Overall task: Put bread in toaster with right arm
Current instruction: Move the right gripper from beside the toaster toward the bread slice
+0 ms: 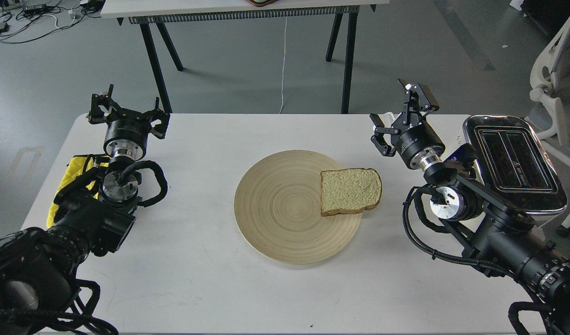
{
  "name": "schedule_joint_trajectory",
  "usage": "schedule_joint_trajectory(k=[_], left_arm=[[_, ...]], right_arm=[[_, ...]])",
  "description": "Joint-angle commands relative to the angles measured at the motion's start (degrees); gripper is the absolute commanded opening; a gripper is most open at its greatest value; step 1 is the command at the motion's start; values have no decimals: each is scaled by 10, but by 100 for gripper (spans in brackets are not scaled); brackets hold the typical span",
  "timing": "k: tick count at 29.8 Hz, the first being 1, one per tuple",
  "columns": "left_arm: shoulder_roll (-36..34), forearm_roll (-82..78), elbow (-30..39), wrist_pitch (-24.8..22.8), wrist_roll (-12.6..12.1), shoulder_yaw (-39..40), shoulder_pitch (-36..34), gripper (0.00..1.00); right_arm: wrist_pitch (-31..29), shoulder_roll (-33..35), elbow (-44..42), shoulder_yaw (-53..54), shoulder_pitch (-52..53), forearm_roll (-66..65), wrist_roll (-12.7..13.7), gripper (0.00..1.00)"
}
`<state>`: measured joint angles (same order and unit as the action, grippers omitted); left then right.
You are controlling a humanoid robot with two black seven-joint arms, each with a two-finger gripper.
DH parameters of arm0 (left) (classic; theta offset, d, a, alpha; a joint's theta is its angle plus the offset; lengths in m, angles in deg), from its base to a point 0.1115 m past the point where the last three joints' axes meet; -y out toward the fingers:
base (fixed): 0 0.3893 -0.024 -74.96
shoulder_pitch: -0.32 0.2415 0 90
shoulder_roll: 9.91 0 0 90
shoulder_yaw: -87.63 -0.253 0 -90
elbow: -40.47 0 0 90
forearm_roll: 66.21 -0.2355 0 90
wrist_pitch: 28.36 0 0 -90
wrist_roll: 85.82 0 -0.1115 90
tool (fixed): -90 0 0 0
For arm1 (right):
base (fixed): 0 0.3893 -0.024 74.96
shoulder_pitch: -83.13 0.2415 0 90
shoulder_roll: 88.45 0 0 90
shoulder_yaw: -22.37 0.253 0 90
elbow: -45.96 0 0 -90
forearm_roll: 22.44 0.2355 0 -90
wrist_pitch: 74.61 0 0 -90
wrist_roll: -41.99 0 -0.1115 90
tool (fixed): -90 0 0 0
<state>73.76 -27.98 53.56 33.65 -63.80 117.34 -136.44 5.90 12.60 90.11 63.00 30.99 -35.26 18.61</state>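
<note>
Bread (350, 191): one slice, flat on right rim of round wooden plate (285, 209), crust overhanging rim slightly; plate at centre of white surface (196, 288). Toaster (515, 160): at right edge of surface, chrome top up, both slots empty. Right gripper (402, 120): jaws spread open, holding nothing, between bread and toaster, near far edge. Left gripper (127, 111): jaws open, empty, at far left corner. Yellow cloth (78, 174) under left arm.

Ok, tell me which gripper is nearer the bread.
Right. The right gripper hovers just up and right of the bread on the plate's right edge; the left gripper sits across the table, far left.
</note>
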Motion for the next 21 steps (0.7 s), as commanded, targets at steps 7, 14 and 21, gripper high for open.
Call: schedule_joint_trajectory(k=[7,14,21], left_arm=[[0,0,0,0,0,0,0,100],[0,0,0,0,0,0,0,100],[0,0,0,0,0,0,0,100]], right_arm=[[4,0,16,-6,4,-2,-1,99],[65,21,52,-46,14,-112,-4,99],[234,27,78,-129,34,-279,56,99]])
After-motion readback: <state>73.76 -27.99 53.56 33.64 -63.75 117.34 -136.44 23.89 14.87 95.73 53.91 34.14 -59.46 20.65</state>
